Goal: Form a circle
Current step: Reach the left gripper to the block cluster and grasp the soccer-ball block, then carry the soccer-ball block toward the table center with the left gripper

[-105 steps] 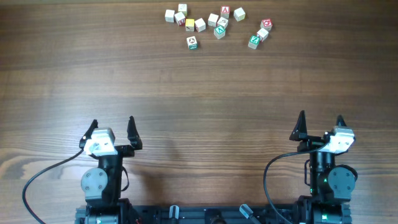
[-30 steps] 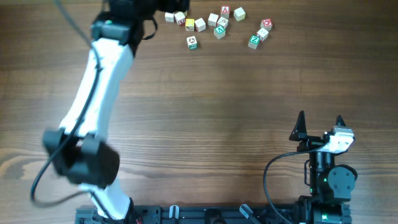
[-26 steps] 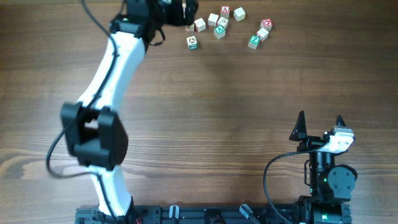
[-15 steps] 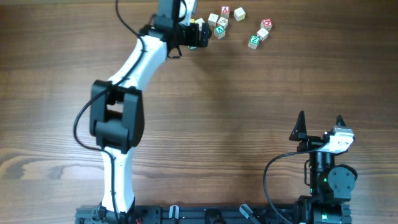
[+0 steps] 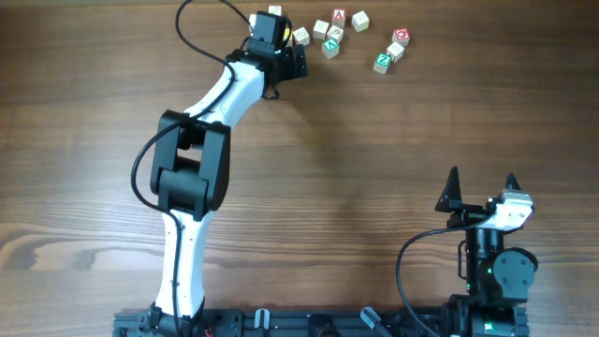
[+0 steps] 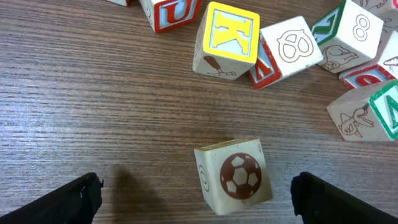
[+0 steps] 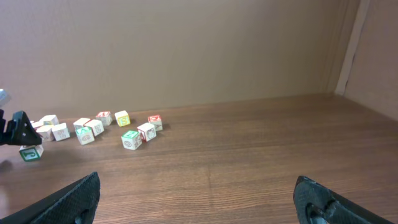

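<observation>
While no ring is showing yet, the stock is lying as follows.

Item: letter cubes (image 5: 329, 37). They are sitting in a loose cluster along the far edge of the counter (image 5: 374, 187), about its middle. A small outlying group (image 5: 393, 51) with green and red faces is sitting just apart, toward the far right corner.

Item: football cube (image 6: 235, 177), pale wood. It is standing alone on the near side of the cluster, apart from the yellow K cube (image 6: 227, 38) and the cubes crowding beside that one.

Item: left tool (image 6: 199, 199). I am hovering it low over the football cube with the jaws spread wide, one finger on either side, neither touching, nothing held. I am judging this cube the easiest stray to take, since open counter is lying all round it.

Item: right tool (image 5: 482, 187). I am keeping it at the near right corner, jaws wide and empty, well apart from the cubes. I judge it is leaving the far edge free for the other arm.
</observation>
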Available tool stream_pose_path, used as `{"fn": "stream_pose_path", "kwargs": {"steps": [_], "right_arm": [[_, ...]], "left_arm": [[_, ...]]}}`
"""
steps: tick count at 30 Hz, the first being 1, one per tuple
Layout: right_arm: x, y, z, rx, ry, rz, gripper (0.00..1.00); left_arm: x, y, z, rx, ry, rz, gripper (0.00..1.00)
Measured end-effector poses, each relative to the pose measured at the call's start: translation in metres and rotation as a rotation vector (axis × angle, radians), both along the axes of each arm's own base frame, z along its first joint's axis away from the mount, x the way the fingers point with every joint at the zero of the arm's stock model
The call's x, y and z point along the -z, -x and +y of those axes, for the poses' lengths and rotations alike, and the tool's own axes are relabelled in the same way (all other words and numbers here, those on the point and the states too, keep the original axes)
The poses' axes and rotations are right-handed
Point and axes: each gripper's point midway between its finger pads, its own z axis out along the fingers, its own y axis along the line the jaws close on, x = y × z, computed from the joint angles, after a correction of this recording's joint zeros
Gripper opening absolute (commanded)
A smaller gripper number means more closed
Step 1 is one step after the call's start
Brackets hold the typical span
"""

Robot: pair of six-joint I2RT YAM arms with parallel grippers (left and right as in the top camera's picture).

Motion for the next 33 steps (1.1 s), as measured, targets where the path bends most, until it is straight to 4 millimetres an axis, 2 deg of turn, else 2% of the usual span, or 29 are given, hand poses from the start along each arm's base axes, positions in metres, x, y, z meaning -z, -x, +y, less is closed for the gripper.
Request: {"fn": "stream_pose_path", "kwargs": {"steps": [2, 3, 4, 5, 6, 7, 9, 17, 20, 23, 25, 30, 31, 33], "right_arm": [[0.0, 0.0, 0.0, 0.0, 0.0, 0.0, 1.0], [0.0, 0.0, 0.0, 0.0, 0.0, 0.0, 1.0], [0.0, 0.0, 0.0, 0.0, 0.0, 0.0, 1.0], [0.0, 0.0, 0.0, 0.0, 0.0, 0.0, 1.0], [0.0, 0.0, 0.0, 0.0, 0.0, 0.0, 1.0], [0.0, 0.0, 0.0, 0.0, 0.0, 0.0, 1.0], [0.0, 0.0, 0.0, 0.0, 0.0, 0.0, 1.0], [0.0, 0.0, 0.0, 0.0, 0.0, 0.0, 1.0], [0.0, 0.0, 0.0, 0.0, 0.0, 0.0, 1.0], [0.0, 0.0, 0.0, 0.0, 0.0, 0.0, 1.0], [0.0, 0.0, 0.0, 0.0, 0.0, 0.0, 1.0], [0.0, 0.0, 0.0, 0.0, 0.0, 0.0, 1.0], [0.0, 0.0, 0.0, 0.0, 0.0, 0.0, 1.0], [0.0, 0.0, 0.0, 0.0, 0.0, 0.0, 1.0]], "left_arm": [[0.006, -0.001, 0.0, -0.003, 0.002, 0.003, 1.0], [0.011, 0.0, 0.0, -0.003, -0.005, 0.009, 0.93], [0.011, -0.002, 0.0, -0.004, -0.001, 0.005, 0.81], [0.011, -0.002, 0.0, -0.008, 0.0, 0.005, 0.57], [0.012, -0.002, 0.0, -0.007, -0.001, 0.006, 0.47], [0.013, -0.002, 0.0, -0.013, 0.002, 0.009, 0.42], [0.014, -0.001, 0.0, -0.013, 0.002, 0.013, 0.22], [0.013, 0.001, 0.004, -0.024, -0.018, 0.026, 0.21], [0.006, 0.014, 0.017, -0.05, -0.072, 0.07, 0.24], [-0.021, 0.023, 0.026, -0.068, -0.102, 0.072, 0.24], [-0.072, 0.036, 0.034, -0.082, -0.112, 0.044, 0.23], [-0.16, 0.116, 0.063, -0.11, -0.144, 0.137, 0.13], [-0.173, 0.135, 0.07, -0.125, -0.148, 0.163, 0.11], [-0.182, 0.157, 0.078, -0.148, -0.154, 0.205, 0.1]]}}
